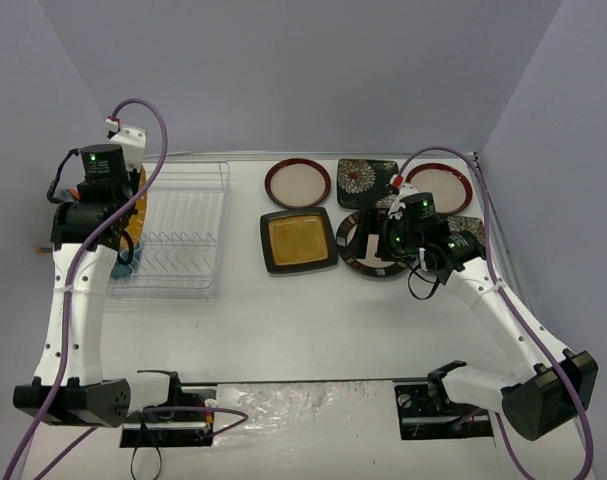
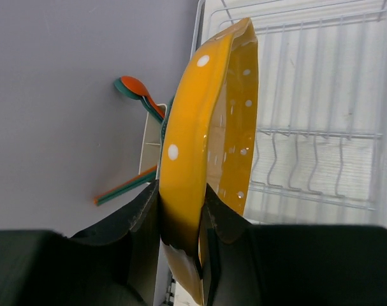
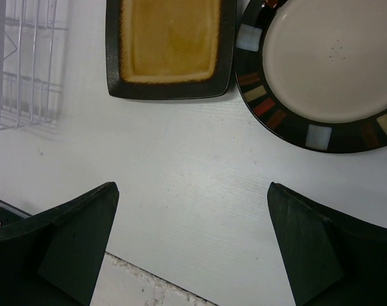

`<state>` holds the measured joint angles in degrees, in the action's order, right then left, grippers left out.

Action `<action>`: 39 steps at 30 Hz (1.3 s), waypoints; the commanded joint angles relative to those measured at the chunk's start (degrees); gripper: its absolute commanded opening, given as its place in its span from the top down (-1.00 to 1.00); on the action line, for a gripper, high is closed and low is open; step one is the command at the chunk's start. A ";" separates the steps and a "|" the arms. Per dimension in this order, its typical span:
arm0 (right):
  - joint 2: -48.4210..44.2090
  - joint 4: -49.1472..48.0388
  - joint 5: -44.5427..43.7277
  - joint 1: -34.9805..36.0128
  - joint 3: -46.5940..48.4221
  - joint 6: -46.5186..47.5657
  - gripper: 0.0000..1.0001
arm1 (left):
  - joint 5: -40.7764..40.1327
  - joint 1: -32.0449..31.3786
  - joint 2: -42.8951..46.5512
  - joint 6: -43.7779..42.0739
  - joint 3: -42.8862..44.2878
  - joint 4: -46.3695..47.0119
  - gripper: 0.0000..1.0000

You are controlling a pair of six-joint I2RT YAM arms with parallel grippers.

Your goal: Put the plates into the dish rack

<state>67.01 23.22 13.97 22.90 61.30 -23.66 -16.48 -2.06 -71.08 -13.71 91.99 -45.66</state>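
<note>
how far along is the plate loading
Done: nothing yet; visible slots of the dish rack look empty. In hand: the left hand grips the yellow dotted plate on edge at the rack's left side. Left: at least five plates on the table, including the black-amber square plate; the right hand hovers open near it.

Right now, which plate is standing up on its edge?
The yellow dotted plate, pinched upright in the left gripper by the dish rack. All the other plates in view lie flat on the table.
</note>
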 commanded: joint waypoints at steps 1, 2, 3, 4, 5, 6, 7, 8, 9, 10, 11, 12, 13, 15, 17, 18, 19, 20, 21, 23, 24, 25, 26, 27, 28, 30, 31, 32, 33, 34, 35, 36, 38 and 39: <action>1.55 -4.71 4.03 -0.32 0.28 1.97 -1.00 | 8.37 6.47 -2.39 -9.36 1.46 14.18 1.00; 1.90 -4.82 4.19 -0.36 0.17 2.36 -1.00 | 9.67 8.11 -3.51 -9.65 1.33 14.58 1.00; 2.20 -4.95 4.25 -0.39 0.07 2.69 -1.00 | 10.60 9.37 -4.43 -9.95 1.11 15.06 1.00; 2.44 -5.12 4.31 -0.40 -0.04 2.91 -1.00 | 11.13 10.24 -5.13 -10.29 0.79 15.72 1.00; 2.73 -5.27 4.27 -0.40 -0.15 2.91 -1.00 | 11.53 10.72 -5.61 -10.51 0.18 16.52 1.00; 3.02 -5.41 4.24 -0.40 -0.26 2.91 -1.00 | 11.94 11.20 -6.09 -10.73 -0.44 17.32 1.00; 3.32 -5.60 4.39 -0.40 -0.38 2.92 -1.00 | 12.19 11.75 -6.64 -10.86 -0.99 18.24 1.00; 3.62 -5.81 4.64 -0.40 -0.51 2.92 -1.00 | 12.36 12.34 -7.23 -10.95 -1.50 19.21 1.00; 3.77 -6.00 4.91 -0.36 -0.63 2.88 -1.00 | 12.53 12.97 -7.80 -10.89 -1.81 19.69 1.00; 3.83 -6.16 5.18 -0.31 -0.74 2.83 -1.00 | 12.69 13.63 -8.35 -10.73 -1.98 19.81 1.00; 3.88 -6.26 5.23 -0.35 -0.78 2.87 -1.00 | 13.05 14.05 -8.63 -10.64 -2.29 20.08 1.00; 3.92 -6.35 5.28 -0.39 -0.84 2.92 -1.00 | 13.40 14.45 -8.89 -10.55 -2.63 20.38 1.00; 3.92 -6.49 5.28 -0.39 -1.02 3.01 -1.00 | 13.55 14.74 -8.90 -10.55 -3.38 21.17 1.00; 3.92 -6.72 5.36 -0.43 -1.26 3.09 -1.00 | 13.70 15.21 -9.01 -10.55 -4.86 22.22 1.00; 3.92 -6.92 5.50 -0.53 -1.40 3.09 -1.00 | 13.80 15.55 -9.16 -10.50 -6.17 22.85 1.00; 3.92 -6.96 5.54 -0.57 -1.44 3.09 -1.00 | 13.84 15.59 -9.11 -10.46 -6.38 22.98 1.00; 3.95 -7.01 5.54 -0.59 -1.51 3.14 -1.00 | 13.68 15.59 -8.98 -10.41 -6.97 23.26 1.00; 3.99 -7.10 5.54 -0.64 -1.65 3.23 -1.00 | 13.37 15.59 -8.80 -10.33 -8.07 23.79 1.00; 4.04 -7.17 5.57 -0.69 -1.74 3.27 -1.00 | 13.23 15.59 -8.60 -10.20 -8.78 24.21 1.00; 4.10 -7.18 5.84 -0.79 -1.88 3.27 -1.00 | 13.35 15.59 -7.73 -9.81 -9.36 25.20 1.00; 4.10 -7.14 6.06 -0.83 -1.97 3.27 -1.00 | 13.49 15.59 -7.07 -9.59 -9.54 25.87 1.00; 4.10 -7.23 6.16 -0.83 -1.97 3.27 -1.00 | 13.59 15.59 -6.52 -9.54 -9.20 25.97 1.00; 4.10 -7.31 6.26 -0.83 -1.99 3.27 -1.00 | 13.66 15.59 -6.06 -9.48 -8.94 26.02 1.00; 4.11 -7.32 6.37 -0.83 -2.05 3.28 -1.00 | 13.65 15.59 -5.87 -9.41 -8.69 25.75 1.00; 4.17 -7.38 6.54 -0.83 -1.99 3.34 -1.00 | 13.60 15.59 -5.70 -9.41 -7.56 25.13 1.00; 4.10 -7.36 6.73 -0.83 -2.01 3.35 -1.00 | 12.82 15.59 -5.24 -9.72 -6.90 25.32 1.00; 4.07 -7.45 6.85 -0.83 -2.00 3.35 -1.00 | 12.47 15.59 -5.02 -10.09 -6.63 25.32 1.00; 4.03 -7.54 6.98 -0.83 -2.04 3.35 -1.00 | 12.19 15.59 -4.84 -10.55 -6.26 25.09 1.00; 3.99 -7.57 7.08 -0.83 -2.08 3.35 -1.00 | 12.00 15.59 -4.72 -10.83 -6.05 24.94 1.00; 3.95 -7.57 7.15 -0.83 -2.12 3.35 -1.00 | 11.85 15.59 -4.65 -11.02 -5.94 24.83 1.00; 3.91 -7.58 7.23 -0.83 -2.17 3.35 -1.00 | 11.69 15.59 -4.58 -11.19 -5.91 24.74 1.00; 3.86 -7.58 7.34 -0.83 -2.27 3.35 -1.00 | 11.48 15.59 -4.53 -11.35 -6.17 24.74 1.00; 3.68 -7.73 7.39 -0.83 -2.32 3.43 -1.00 | 10.84 15.59 -4.58 -11.58 -7.06 24.66 1.00; 3.59 -7.68 7.45 -0.83 -2.39 3.44 -1.00 | 10.83 15.59 -4.66 -11.60 -7.37 24.51 1.00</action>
<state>71.09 18.25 20.07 22.41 58.99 -20.93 -2.75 12.88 -80.23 -23.13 80.68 -29.37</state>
